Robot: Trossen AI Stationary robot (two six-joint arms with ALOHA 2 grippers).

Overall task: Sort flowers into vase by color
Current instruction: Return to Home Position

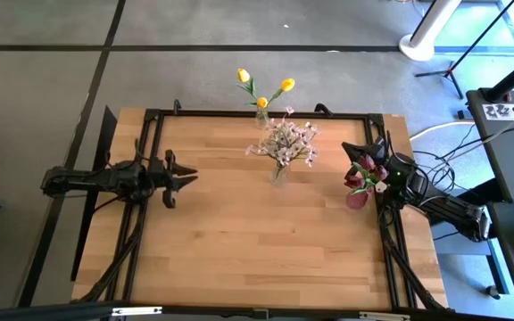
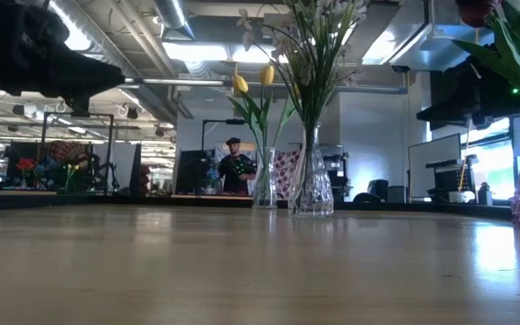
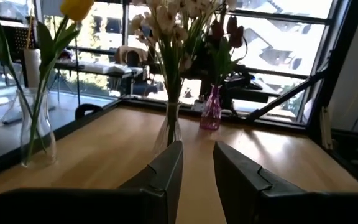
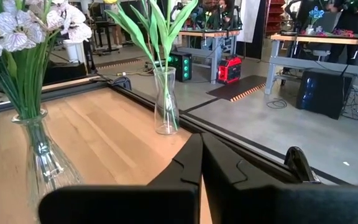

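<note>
Three vases stand on the wooden table. A clear vase at the far edge holds yellow tulips. A clear vase at mid-table holds a spray of white-pink blossoms. A pink vase near the right edge holds dark red tulips. My left gripper hovers open over the left half, pointing at the vases. My right gripper is shut, just beyond the red tulips, and points toward the yellow tulip vase.
A black frame runs along the table's edges. Bare wood lies across the near half and between my left gripper and the middle vase. In the low view a person stands in the room far behind the table.
</note>
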